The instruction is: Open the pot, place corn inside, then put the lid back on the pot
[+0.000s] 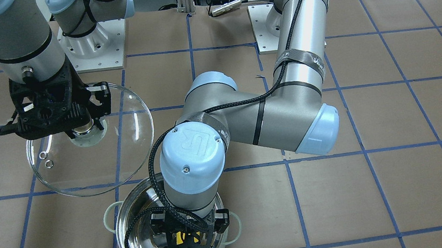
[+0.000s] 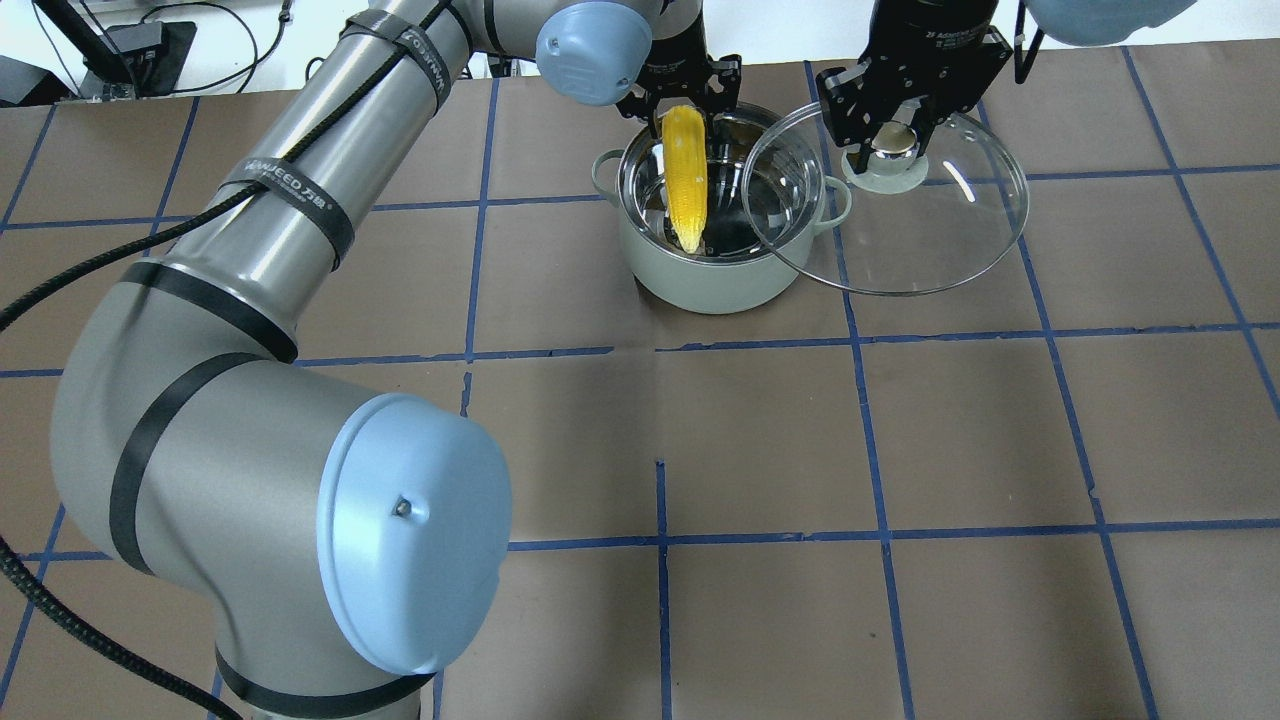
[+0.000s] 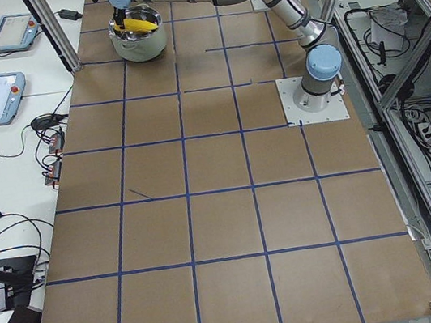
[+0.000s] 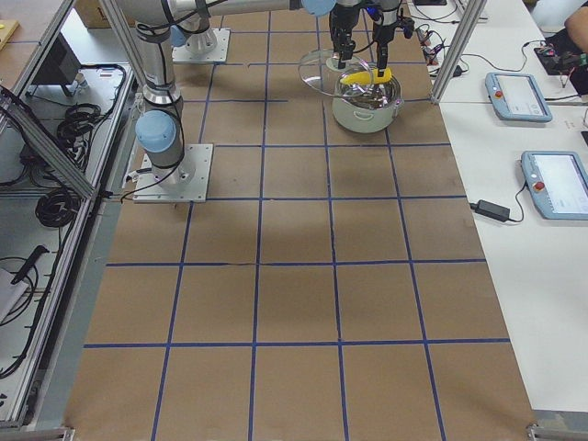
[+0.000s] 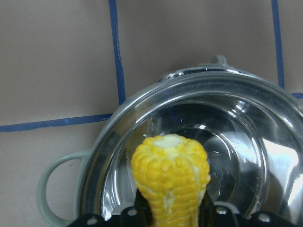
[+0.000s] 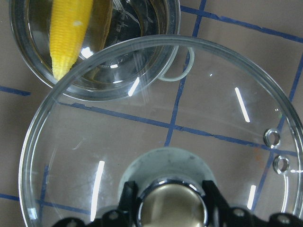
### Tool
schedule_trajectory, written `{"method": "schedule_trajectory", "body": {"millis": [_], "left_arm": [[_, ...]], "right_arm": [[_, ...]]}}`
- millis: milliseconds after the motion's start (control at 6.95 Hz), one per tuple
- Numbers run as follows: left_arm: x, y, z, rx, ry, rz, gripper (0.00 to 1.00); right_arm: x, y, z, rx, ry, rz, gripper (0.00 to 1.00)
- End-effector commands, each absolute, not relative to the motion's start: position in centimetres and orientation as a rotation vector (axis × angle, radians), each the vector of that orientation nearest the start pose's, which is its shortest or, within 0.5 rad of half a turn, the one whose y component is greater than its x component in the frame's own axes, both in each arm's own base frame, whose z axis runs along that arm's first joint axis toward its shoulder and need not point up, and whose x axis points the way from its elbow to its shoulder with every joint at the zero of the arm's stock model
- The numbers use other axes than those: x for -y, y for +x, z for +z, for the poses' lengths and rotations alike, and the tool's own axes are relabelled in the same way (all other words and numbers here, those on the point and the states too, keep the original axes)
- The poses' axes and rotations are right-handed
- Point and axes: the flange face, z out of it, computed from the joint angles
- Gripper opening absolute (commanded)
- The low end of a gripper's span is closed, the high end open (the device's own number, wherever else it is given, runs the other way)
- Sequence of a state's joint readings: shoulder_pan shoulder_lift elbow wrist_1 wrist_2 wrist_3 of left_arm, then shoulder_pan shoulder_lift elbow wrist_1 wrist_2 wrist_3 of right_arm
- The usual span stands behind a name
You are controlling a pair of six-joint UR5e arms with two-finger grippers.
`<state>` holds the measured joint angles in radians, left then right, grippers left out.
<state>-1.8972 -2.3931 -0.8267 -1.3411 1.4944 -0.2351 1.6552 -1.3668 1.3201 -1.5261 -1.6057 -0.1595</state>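
The shiny steel pot (image 2: 715,270) with pale loop handles stands open at the far middle of the table; it also shows in the front view (image 1: 132,225). My left gripper (image 2: 683,100) is opening to let go of the yellow corn (image 2: 685,175) over the pot's mouth, tapered end pointing down into the pot; the left wrist view shows the corn (image 5: 170,175) above the pot's mirror inside (image 5: 246,156). My right gripper (image 2: 893,140) is shut on the knob of the clear glass lid (image 2: 930,240), held in the air beside the pot, overlapping its right rim. The lid (image 6: 189,123) fills the right wrist view.
Brown paper with a blue tape grid covers the table (image 2: 760,440). My left arm's elbow (image 2: 300,520) looms in the near left of the overhead view. Both arm bases (image 1: 95,42) stand at the table's robot side. Tablets (image 4: 519,87) lie on a side bench.
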Motion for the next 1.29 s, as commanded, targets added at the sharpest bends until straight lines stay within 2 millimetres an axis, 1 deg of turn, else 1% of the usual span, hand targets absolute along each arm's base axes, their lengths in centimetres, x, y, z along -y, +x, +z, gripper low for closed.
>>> {"method": "schedule_trajectory", "body": {"millis": [0, 144, 288, 431, 575, 719, 863, 1007, 1150], "left_arm": [[72.8, -38.2, 34.7, -3.241, 0.145, -0.192, 1.0], [73.4, -35.5, 35.6, -3.229, 0.169, -0.198, 1.0], [73.3, -31.0, 37.9, -3.213, 0.219, -0.133, 1.0], [72.0, -25.6, 41.4, -3.2, 0.272, -0.047, 1.0], [69.6, -21.9, 43.7, -3.158, 0.267, 0.025, 1.0], [66.4, -19.8, 45.4, -3.111, 0.24, 0.035, 1.0], [62.8, -16.7, 47.1, -3.109, 0.247, 0.041, 1.0], [58.9, -13.4, 48.5, -3.116, 0.228, 0.033, 1.0], [55.1, -12.1, 50.1, -3.115, 0.194, 0.012, 1.0]], "right_arm": [[56.5, 17.8, 49.9, -3.152, -0.386, -0.005, 0.04], [56.5, 17.9, 50.2, -3.152, -0.388, -0.015, 0.04], [56.4, 18.0, 50.6, -3.149, -0.388, -0.042, 0.04], [56.3, 18.3, 51.0, -3.142, -0.387, -0.069, 0.04], [57.0, 19.0, 51.7, -3.085, -0.395, -0.184, 0.04], [57.2, 19.3, 51.4, -3.073, -0.385, -0.187, 0.04], [58.2, 19.8, 49.8, -3.044, -0.372, -0.158, 0.04], [60.8, 20.5, 47.2, -3.015, -0.327, -0.164, 0.04], [63.0, 21.8, 46.3, -3.015, -0.349, -0.199, 0.04]]}}
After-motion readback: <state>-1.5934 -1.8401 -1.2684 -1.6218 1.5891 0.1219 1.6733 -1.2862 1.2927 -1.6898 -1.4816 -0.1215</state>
